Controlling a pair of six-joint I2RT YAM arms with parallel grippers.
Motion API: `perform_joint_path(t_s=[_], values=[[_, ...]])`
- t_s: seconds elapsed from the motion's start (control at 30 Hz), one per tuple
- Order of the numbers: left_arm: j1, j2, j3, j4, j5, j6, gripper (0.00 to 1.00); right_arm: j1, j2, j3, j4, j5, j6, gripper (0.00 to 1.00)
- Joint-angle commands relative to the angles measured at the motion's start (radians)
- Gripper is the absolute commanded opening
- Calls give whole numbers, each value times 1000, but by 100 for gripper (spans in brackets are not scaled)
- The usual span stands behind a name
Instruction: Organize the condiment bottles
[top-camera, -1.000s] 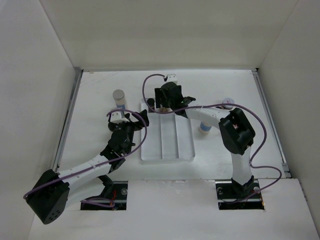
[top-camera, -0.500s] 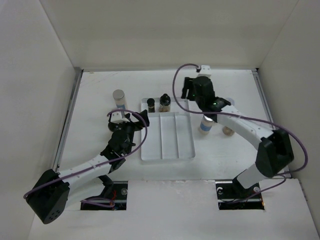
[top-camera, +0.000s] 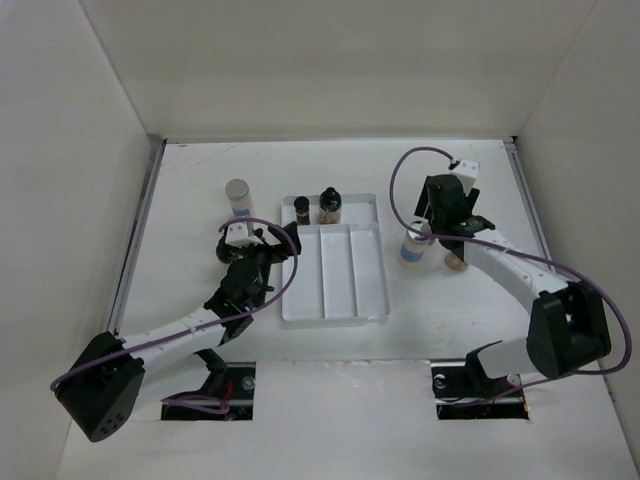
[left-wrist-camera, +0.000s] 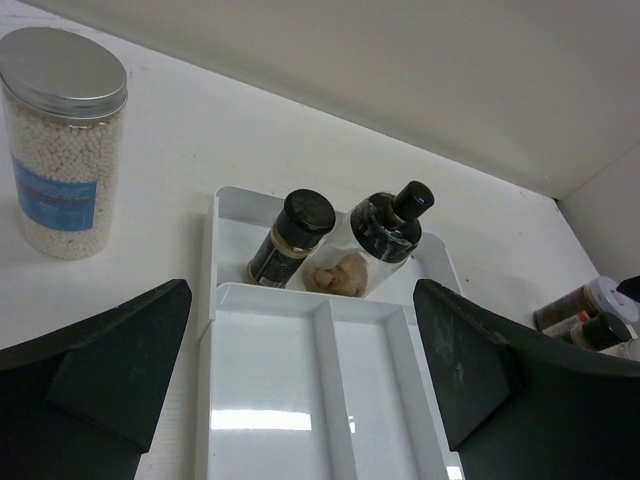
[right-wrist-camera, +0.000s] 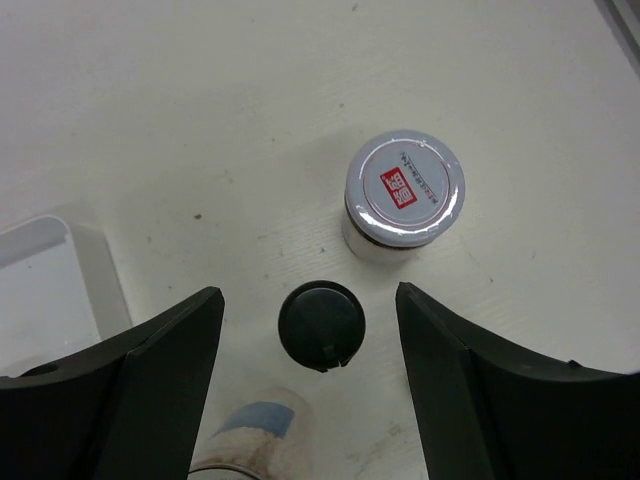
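The white tray (top-camera: 336, 285) holds two condiment bottles in its far compartment: a dark one with a black cap (top-camera: 302, 209) (left-wrist-camera: 290, 238) and a pale one with a black nozzle cap (top-camera: 330, 205) (left-wrist-camera: 375, 250). A pale bottle with a silver cap (top-camera: 238, 197) (left-wrist-camera: 62, 150) stands left of the tray. My left gripper (top-camera: 268, 242) (left-wrist-camera: 300, 300) is open and empty at the tray's left edge. My right gripper (top-camera: 445, 222) (right-wrist-camera: 310, 297) is open and empty above a black-capped bottle (right-wrist-camera: 321, 325). A bottle with a silvery cap and a red label (right-wrist-camera: 404, 190) stands just beyond it.
A pale bottle with a blue label (top-camera: 411, 247) (right-wrist-camera: 245, 440) stands right of the tray, close to my right gripper. Another small bottle (top-camera: 456, 262) stands beside it. White walls enclose the table on the left, right and back.
My right arm has swung from the tray's far compartment to the right, and now hangs over the bottles right of the tray. The pale nozzle-capped bottle stays in the tray. My left arm barely moved.
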Motion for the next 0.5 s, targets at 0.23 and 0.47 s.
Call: perform_joint_path(t_s=[0.23,0.47], values=[[-9,-23,2,39,19,-23,96,-43,81,4,-11,-66,102,77],[-6,-32,0,36,19,-23,96,-73,109,-2,25,-141,131,71]])
